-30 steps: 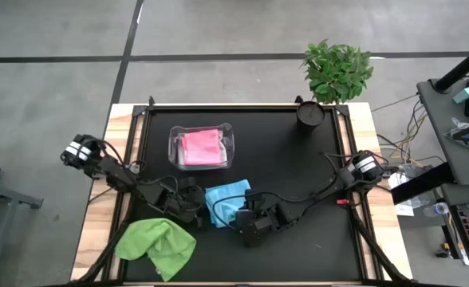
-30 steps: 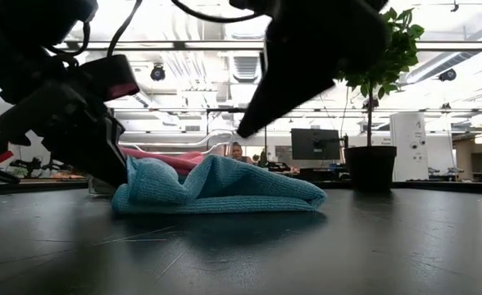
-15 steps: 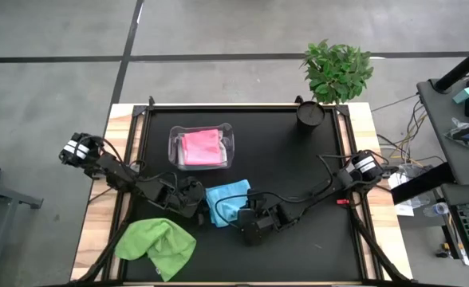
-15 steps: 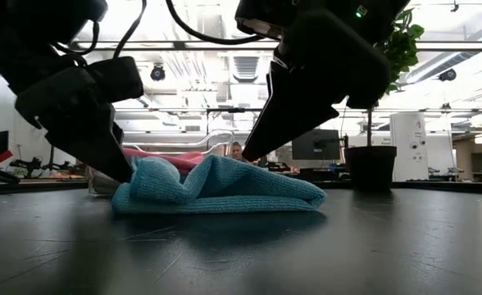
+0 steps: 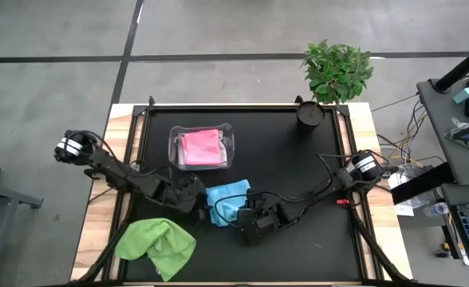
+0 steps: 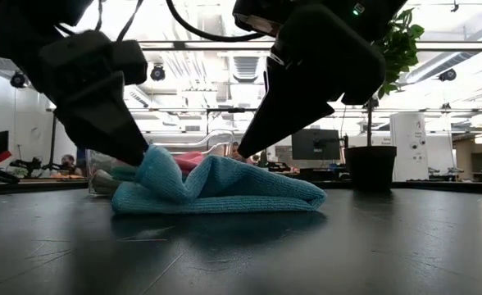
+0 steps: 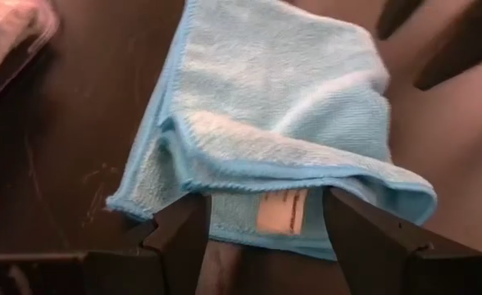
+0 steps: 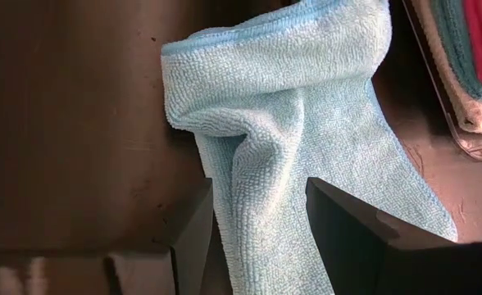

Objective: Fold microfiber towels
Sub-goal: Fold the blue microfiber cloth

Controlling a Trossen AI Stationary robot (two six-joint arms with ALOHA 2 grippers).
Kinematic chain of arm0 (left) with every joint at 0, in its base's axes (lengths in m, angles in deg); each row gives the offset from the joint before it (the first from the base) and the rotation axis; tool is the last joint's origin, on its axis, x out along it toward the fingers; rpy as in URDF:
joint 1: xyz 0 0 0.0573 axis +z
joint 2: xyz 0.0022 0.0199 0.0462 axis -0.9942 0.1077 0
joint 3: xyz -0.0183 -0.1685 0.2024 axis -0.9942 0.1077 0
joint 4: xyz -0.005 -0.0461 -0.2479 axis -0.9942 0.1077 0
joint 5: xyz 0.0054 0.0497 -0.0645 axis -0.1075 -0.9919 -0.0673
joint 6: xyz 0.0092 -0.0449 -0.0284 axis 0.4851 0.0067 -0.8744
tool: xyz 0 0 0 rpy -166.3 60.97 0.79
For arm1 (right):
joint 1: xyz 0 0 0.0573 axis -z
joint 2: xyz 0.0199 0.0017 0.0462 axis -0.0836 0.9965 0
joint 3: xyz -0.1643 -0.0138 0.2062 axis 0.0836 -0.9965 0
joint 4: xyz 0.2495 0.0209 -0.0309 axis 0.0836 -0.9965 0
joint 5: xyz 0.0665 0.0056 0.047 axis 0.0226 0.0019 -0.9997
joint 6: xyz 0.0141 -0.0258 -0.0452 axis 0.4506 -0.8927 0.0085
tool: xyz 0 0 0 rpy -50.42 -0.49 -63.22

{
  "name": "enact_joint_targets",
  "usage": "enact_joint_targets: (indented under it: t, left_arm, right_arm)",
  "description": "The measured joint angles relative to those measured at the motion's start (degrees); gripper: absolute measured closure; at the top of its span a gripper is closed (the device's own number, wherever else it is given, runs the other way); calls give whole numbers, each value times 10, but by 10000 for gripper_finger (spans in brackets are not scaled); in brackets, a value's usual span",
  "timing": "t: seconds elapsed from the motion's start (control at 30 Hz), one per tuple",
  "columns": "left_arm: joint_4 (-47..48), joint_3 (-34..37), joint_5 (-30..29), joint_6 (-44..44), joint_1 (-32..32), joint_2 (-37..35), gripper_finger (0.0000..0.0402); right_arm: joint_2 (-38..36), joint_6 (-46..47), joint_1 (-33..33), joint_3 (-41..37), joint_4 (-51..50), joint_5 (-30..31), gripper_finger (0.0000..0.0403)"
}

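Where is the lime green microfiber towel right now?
In the high view, the lime green microfiber towel lies crumpled at the table's near-left corner, beside the left arm.

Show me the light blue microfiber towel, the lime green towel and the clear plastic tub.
light blue microfiber towel (image 5: 228, 196), high view, its middle
lime green towel (image 5: 156, 243), high view, its middle
clear plastic tub (image 5: 173, 146), high view, its left rim

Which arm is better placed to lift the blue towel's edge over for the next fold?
Left, probably. The left gripper straddles the light blue towel at its tagged hem, fingers open; the right gripper sits over a bunched ridge.
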Motion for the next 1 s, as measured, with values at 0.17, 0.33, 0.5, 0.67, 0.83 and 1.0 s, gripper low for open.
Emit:
enact_joint_targets:
  t: [0.17,0.33,0.5,0.67,0.83,1.0]
  left_arm:
    - [1,5,6,-37,18,0,183]
    - [5,5,20,-66,30,-2,183]
    - [4,5,76,-85,32,-18,183]
    - [-4,5,102,-110,32,-26,183]
    - [-1,5,95,-126,34,-16,183]
    - [0,5,54,-130,48,9,183]
  right_arm:
    - [0,-2,0,0,1,0,216]
    - [0,-6,0,0,2,0,216]
    - [0,-11,0,0,1,0,216]
    - [0,-16,0,0,1,0,216]
    - [0,-21,0,-3,2,0,216]
    - [0,-16,0,-7,2,0,216]
